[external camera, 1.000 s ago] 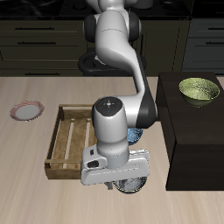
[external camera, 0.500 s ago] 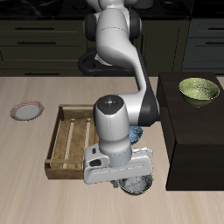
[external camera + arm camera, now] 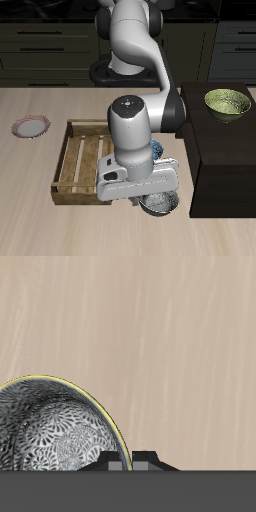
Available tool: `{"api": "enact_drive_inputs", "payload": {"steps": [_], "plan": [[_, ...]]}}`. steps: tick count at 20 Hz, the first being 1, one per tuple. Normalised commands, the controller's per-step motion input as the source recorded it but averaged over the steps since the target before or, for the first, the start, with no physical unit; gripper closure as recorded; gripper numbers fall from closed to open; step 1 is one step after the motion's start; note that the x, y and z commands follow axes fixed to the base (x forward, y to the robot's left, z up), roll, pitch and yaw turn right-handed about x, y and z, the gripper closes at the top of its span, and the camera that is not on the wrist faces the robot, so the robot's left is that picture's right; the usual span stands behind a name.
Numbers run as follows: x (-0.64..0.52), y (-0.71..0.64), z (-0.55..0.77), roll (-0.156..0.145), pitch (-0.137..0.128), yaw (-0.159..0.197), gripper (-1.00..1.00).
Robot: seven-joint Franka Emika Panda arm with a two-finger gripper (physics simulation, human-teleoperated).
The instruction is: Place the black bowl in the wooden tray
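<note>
The black bowl (image 3: 161, 205) hangs just under my gripper (image 3: 148, 198), near the table's front edge and beside the wooden tray (image 3: 72, 160). In the wrist view its speckled silvery inside (image 3: 45, 431) fills the space close to my gripper (image 3: 133, 460), whose dark fingers sit at the bowl's rim. The gripper is shut on that rim. The arm's body hides part of the tray's right side and a little of the bowl. Nothing lies on the tray's slats that I can see.
A blue-patterned bowl (image 3: 158, 150) peeks out behind the arm beside the tray. A yellow-green bowl (image 3: 227, 103) sits on the dark raised block (image 3: 225, 165) next to the black bowl. A pink-rimmed plate (image 3: 30, 126) lies left of the tray.
The gripper has risen a little and turned slightly, carrying the black bowl up off the table with it.
</note>
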Motion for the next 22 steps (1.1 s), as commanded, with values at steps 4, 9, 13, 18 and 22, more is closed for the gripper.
{"api": "enact_drive_inputs", "payload": {"steps": [4,9,13,18,22], "plan": [[-0.20,0.01,0.33,0.004,-0.053,-0.006,1.00],[-0.16,-0.09,0.27,-0.009,-0.028,-0.034,1.00],[-0.22,-0.19,0.29,-0.012,-0.044,0.014,1.00],[-0.25,-0.23,0.24,-0.017,-0.039,0.001,1.00],[-0.12,-0.24,0.16,-0.046,-0.026,-0.016,1.00]]}}
